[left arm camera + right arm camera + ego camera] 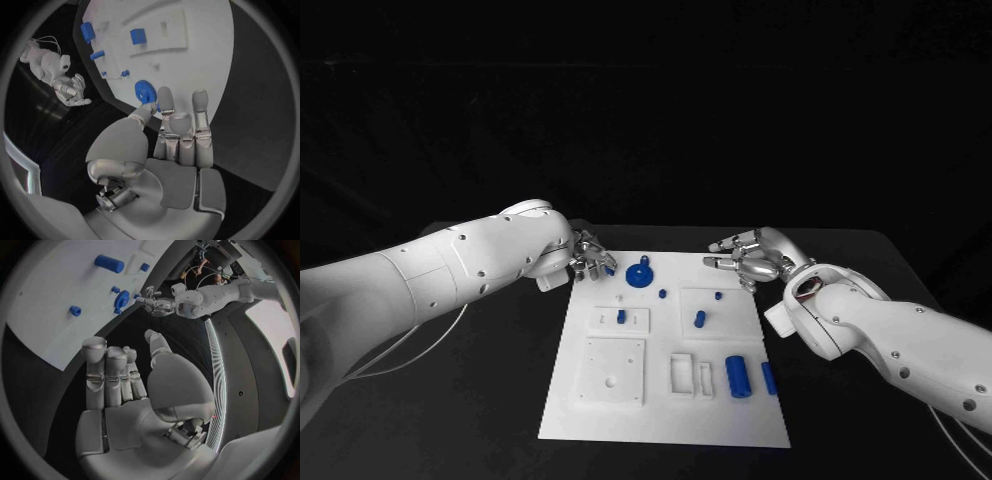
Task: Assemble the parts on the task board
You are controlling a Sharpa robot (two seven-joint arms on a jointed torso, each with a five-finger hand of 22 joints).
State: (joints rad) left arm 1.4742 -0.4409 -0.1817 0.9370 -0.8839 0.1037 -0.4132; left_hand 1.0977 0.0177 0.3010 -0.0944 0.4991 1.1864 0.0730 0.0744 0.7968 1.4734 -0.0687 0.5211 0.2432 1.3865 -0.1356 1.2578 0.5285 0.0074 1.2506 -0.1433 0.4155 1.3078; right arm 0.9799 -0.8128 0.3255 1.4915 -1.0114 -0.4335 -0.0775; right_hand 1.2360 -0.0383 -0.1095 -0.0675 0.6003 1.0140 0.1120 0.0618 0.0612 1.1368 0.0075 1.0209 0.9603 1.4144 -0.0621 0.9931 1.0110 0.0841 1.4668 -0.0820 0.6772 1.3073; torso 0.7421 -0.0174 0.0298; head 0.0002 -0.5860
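Observation:
The white task board (668, 420) lies in the middle of the black table. A blue gear (640, 276) lies near its far edge, with small blue pegs (662, 293) around it and two blue cylinders (736, 376) nearer me. My left hand (589, 258) hovers at the board's far left corner, fingers apart and holding nothing. In the left wrist view its fingertips (165, 95) are close beside the gear (145, 91). My right hand (744, 258) hovers at the far right corner, and its straight fingers (109, 375) hold nothing.
Raised white blocks (613, 370) with slots and holes stand on the board, and one holds an upright blue piece (622, 316). Bare black table (473, 400) lies on both sides of the board. The right wrist view shows the gear (121, 299) and a blue cylinder (109, 263).

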